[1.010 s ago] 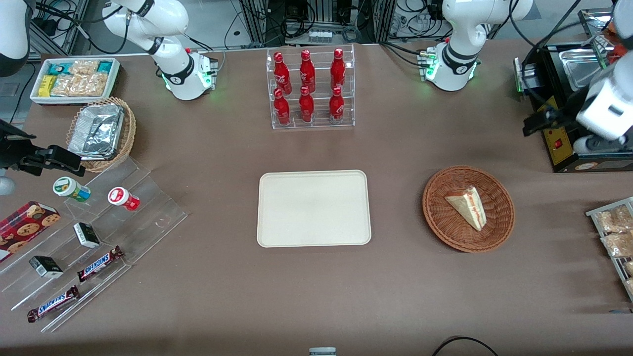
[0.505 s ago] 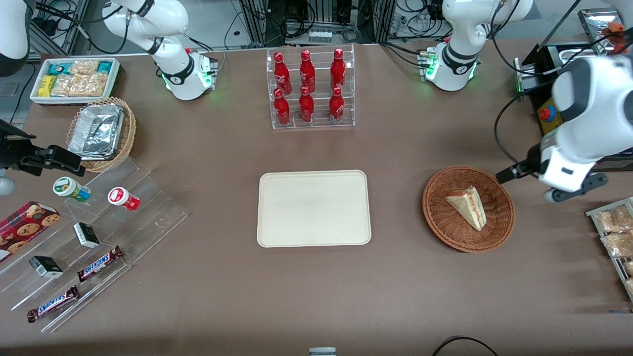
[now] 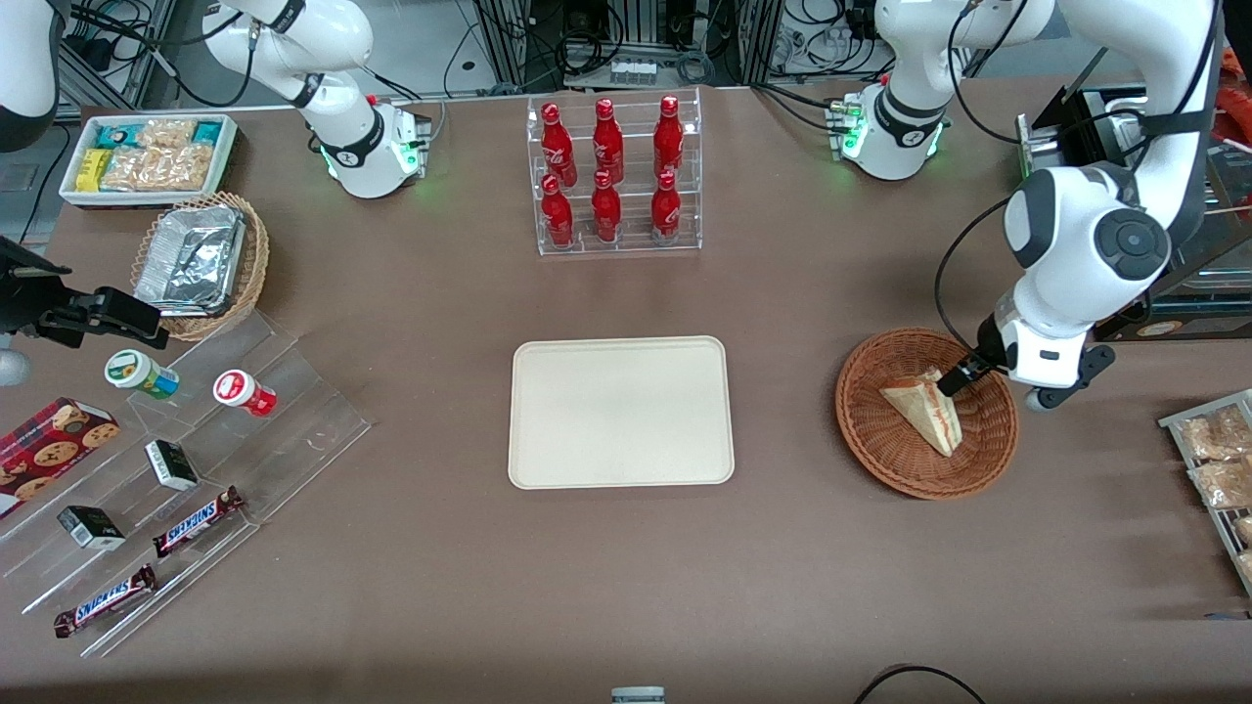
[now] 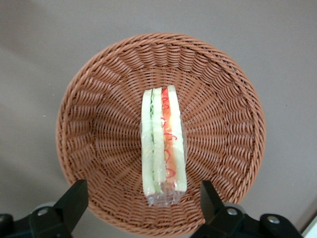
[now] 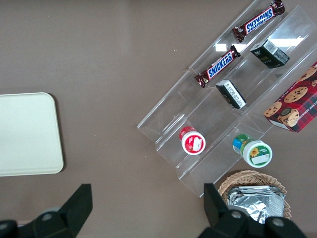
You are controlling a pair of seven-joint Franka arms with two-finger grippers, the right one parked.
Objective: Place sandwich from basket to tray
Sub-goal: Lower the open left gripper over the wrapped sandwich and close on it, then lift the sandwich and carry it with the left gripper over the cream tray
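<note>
**Sandwich lined up, grasp not yet made**

The sandwich [image 4: 162, 146] lies in the middle of the basket [image 3: 988, 445], standing on one bread face's edge so that its striped cut side, red and green between pale bread, looks straight up at my wrist camera. It is wrapped in clear film and rests on the woven floor, touching nothing but the wicker.

My gripper [image 3: 954, 379] hangs above the basket, over the sandwich's thick end, the one farther from the front camera. My fingers [image 4: 74, 198] are spread wide, one to each side of the wedge's long line, and neither touches bread or wicker. I hold nothing.

The tray [image 3: 548, 460] sits bare toward the middle of the table, well apart from the basket, on the side toward the parked arm.

As I judge it, this is the approach before the pick. The next move calls for me to descend straight down until my pads flank the two bread faces, then press in gently: the bread looks soft and the wrap slippery, so too hard a squeeze would crush it and too shallow a hold could let it slide out. I must also keep clear of the sloping basket wall.
</note>
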